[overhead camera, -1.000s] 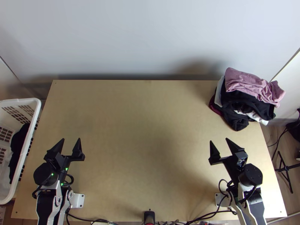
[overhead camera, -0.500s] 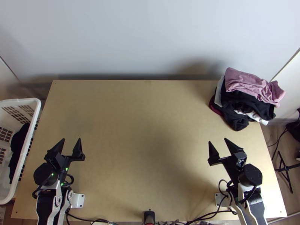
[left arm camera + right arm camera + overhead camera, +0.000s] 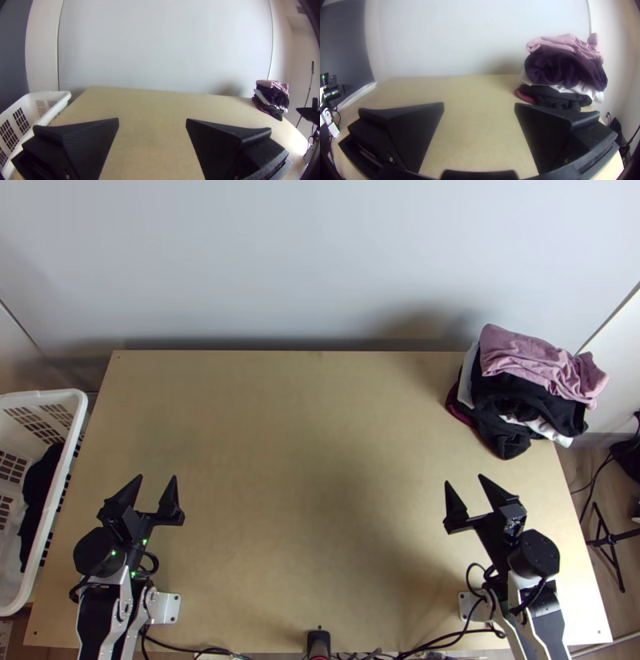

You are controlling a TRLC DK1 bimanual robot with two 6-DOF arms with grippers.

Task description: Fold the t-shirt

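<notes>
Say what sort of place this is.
Probably a laundry-folding station in a lab or workroom: a pile of clothes on a wooden table, a white basket holding dark cloth, and a left arm and right arm.

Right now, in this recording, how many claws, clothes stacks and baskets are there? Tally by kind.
Claws: 2 (left claw, right claw)
Clothes stack: 1, at the table's far right corner
White basket: 1, beside the table's left edge
Total: 4
</notes>
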